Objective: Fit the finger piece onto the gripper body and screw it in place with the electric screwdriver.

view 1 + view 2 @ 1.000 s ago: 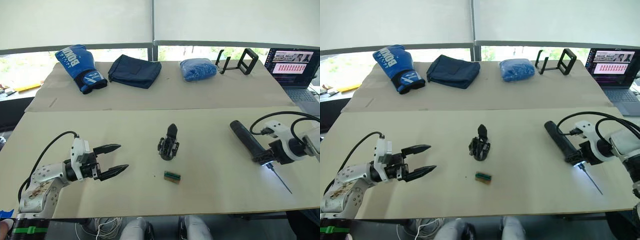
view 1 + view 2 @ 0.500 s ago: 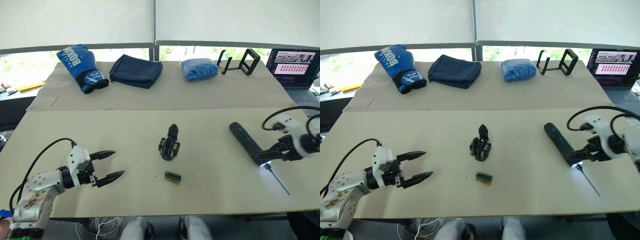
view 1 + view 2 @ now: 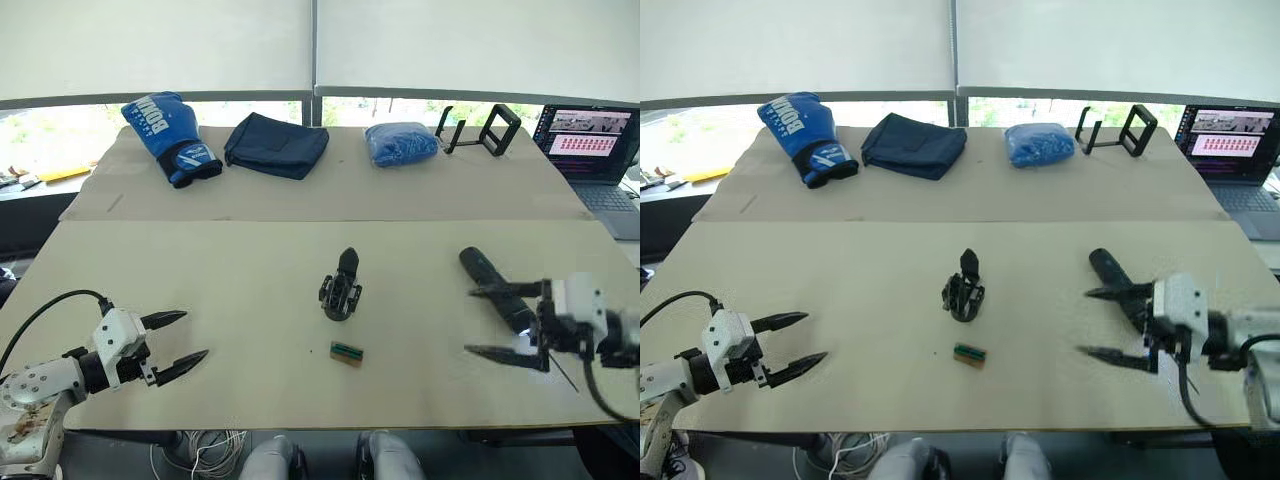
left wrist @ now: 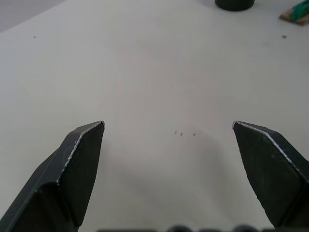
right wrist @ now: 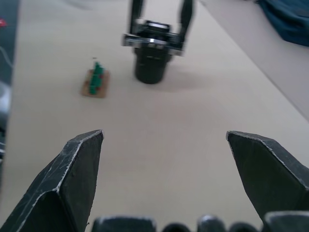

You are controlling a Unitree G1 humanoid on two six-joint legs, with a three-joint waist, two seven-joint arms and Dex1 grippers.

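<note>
L gripper [image 3: 180,338]: hanging spread, empty, lower left.
R gripper [image 3: 490,322]: gaping, empty, lower right.
Body [image 3: 341,286]: standing centre.
Screwdriver [image 3: 496,289]: lying on table [image 3: 230,270], right.

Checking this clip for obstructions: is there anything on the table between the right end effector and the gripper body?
Nothing visible blocks it. The right end effector is open and faces the gripper body across bare table. The small green-and-brown block lies nearer the front edge, off the direct line.
</note>
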